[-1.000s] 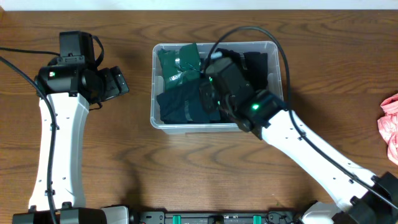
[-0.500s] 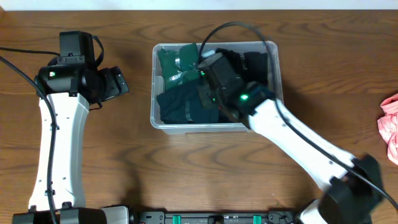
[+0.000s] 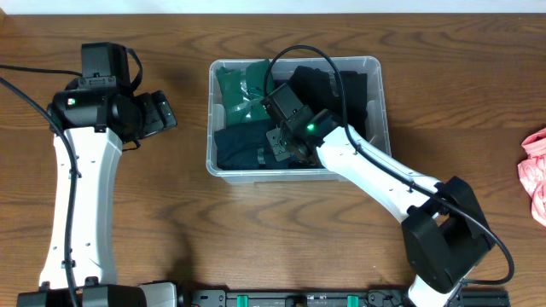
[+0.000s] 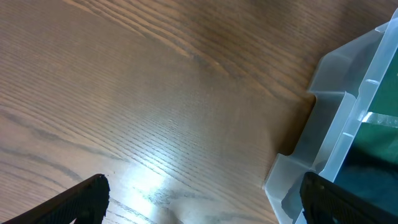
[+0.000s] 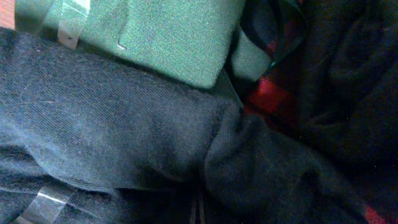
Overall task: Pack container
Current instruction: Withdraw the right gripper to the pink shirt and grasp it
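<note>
One container (image 3: 247,173), a clear rigid plastic tub with rounded corners and a rimmed edge, sits mid-way along the wood-grain bench (image 3: 256,247). It is filled with soft cloth: one nubbly green piece (image 5: 161,37), one dark blue-grey twill piece (image 5: 106,137), one black piece (image 3: 345,89) and a red checked patch (image 5: 270,102). The right fingers (image 3: 275,152) rest on the twill; they are together. The left fingers (image 4: 84,199) hang spread apart near the tub's left wall. One crumpled pink cloth (image 3: 536,175) lies far right.
</note>
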Controlling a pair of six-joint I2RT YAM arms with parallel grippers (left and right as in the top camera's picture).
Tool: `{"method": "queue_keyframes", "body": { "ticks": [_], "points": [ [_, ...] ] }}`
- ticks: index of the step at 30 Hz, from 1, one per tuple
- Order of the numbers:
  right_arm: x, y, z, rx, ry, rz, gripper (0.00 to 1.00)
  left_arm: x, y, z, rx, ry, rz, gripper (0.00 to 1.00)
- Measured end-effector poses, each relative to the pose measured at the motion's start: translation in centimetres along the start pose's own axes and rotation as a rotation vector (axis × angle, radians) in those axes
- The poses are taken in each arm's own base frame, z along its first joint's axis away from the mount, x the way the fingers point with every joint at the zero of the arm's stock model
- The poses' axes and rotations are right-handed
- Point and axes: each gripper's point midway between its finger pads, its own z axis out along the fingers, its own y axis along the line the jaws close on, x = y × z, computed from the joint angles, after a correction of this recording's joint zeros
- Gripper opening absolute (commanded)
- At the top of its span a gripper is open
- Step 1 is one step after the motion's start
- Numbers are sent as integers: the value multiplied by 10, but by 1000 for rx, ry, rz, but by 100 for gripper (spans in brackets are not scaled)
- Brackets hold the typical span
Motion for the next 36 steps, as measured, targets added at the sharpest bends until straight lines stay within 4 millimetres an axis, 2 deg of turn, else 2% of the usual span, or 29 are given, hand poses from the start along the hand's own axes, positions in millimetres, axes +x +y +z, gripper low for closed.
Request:
{"method": "queue_keyframes", "body": {
  "ticks": [3,7,9,12,15,17,20,21,22,23,27,32,36],
  "points": [
    [-5,-1,-8,-7,-10,6,1,0,0,0,0,0,0,98],
    [-31,-13,-46,-24,-97,50,23,0,0,0,0,-1,0,98],
    [-54,-30,-82,-26,-186,96,34,0,0,0,0,-1,0,98],
    [-77,-73,-149,-1,-330,179,56,-2,-1,0,3,-8,-1,98],
    [-73,-127,-202,64,-407,295,68,-4,-1,0,6,-17,-2,98],
    [-55,-169,-223,133,-405,398,71,-5,-2,0,8,-22,-2,98],
    [-16,-232,-232,242,-335,578,73,-7,-2,0,10,-28,-3,98],
    [-5,-247,-233,271,-314,625,74,-7,-3,0,10,-30,-3,98],
    [13,-270,-234,309,-281,706,76,-8,-3,0,11,-32,-3,98],
    [20,-279,-235,328,-271,738,77,-8,-3,0,11,-32,-3,98],
    [77,-340,-247,435,-229,991,78,-8,-3,0,11,-32,-3,98],
    [140,-392,-258,509,-232,1236,77,-8,-3,0,11,-33,-3,98],
    [180,-418,-256,515,-260,1369,78,-8,-3,0,11,-33,-3,98]
  ]
}}
